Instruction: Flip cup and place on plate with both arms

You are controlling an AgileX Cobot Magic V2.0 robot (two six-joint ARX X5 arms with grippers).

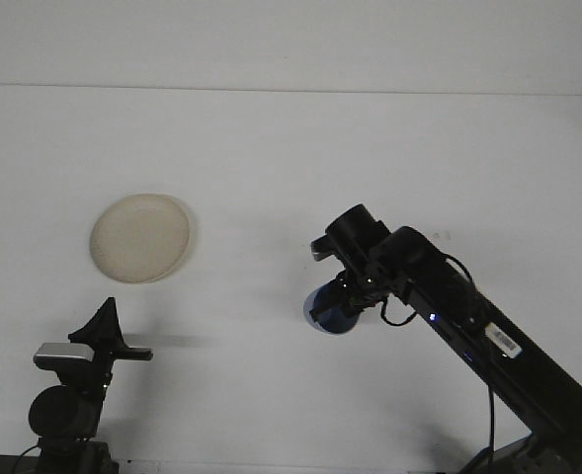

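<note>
The right gripper point(338, 304) clamps the blue cup point(328, 310) above the table point(291, 158), right of centre, its long axis tilted and its mouth facing up toward the gripper. The plate point(140, 237) lies well left. The left gripper point(106, 331), empty, looks narrow.

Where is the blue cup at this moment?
In the front view the blue cup sits at the tip of the right gripper, low and right of centre over the white table, well to the right of the plate.
</note>
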